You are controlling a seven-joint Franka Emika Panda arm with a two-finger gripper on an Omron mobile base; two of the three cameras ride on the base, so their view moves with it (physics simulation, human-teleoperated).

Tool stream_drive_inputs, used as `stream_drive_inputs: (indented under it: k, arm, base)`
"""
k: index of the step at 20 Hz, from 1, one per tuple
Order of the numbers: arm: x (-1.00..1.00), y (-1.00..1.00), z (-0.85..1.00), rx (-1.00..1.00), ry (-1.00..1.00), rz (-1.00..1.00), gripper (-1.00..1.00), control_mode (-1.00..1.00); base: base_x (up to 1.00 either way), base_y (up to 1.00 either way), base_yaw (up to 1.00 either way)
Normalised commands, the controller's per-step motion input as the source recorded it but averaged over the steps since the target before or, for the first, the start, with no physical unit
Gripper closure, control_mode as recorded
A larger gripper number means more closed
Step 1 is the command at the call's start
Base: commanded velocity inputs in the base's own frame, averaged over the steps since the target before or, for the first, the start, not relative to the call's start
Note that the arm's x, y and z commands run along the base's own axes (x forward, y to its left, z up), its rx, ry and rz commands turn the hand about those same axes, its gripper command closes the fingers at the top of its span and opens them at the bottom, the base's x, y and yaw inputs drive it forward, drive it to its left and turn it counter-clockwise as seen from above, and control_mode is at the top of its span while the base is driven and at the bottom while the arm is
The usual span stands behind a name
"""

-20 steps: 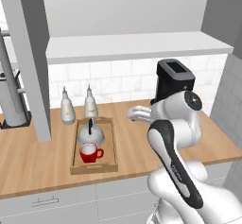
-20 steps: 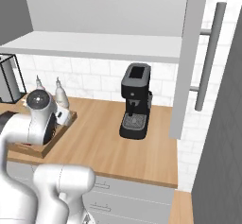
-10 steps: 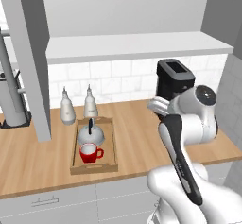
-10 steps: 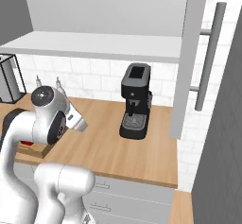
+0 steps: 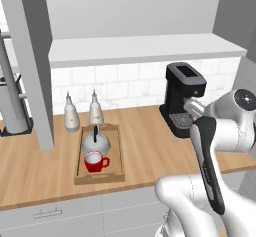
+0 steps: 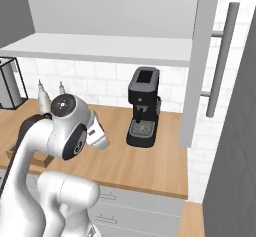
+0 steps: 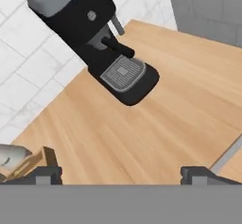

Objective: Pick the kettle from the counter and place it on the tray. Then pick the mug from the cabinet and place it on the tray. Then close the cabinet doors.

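Arm swung right — fingers point(image 7: 121, 176) spread | tray point(image 5: 99, 153) far left

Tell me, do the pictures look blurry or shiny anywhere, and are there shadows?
Left base view: sharp and evenly lit, with only a soft shadow under the kettle and mug in the tray. Right base view: the arm close to the camera looks a bit soft, the coffee machine crisp. Hand view: tilted, no glare on the counter.
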Motion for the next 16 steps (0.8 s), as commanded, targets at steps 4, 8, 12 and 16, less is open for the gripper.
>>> stream_drive_inputs:
  k: [4,8,12,16]
  arm:
    - [-0.02,-0.38,0.00,0.05,0.00,-0.07,-1.00,-1.00]
    - [-0.68,-0.47,0.08,0.23,-0.10,0.00,-1.00,-1.00]
    - [-0.83,-0.46,0.33,0.33,-0.23,0.00,-1.00,-1.00]
    - [-0.71,-0.48,0.76,0.34,-0.18,0.00,-1.00,-1.00]
  base:
    - [0.00,0.00,0.00]
    - [0.00,0.00,0.00]
    - [0.00,0.00,0.00]
    - [0.00,0.00,0.00]
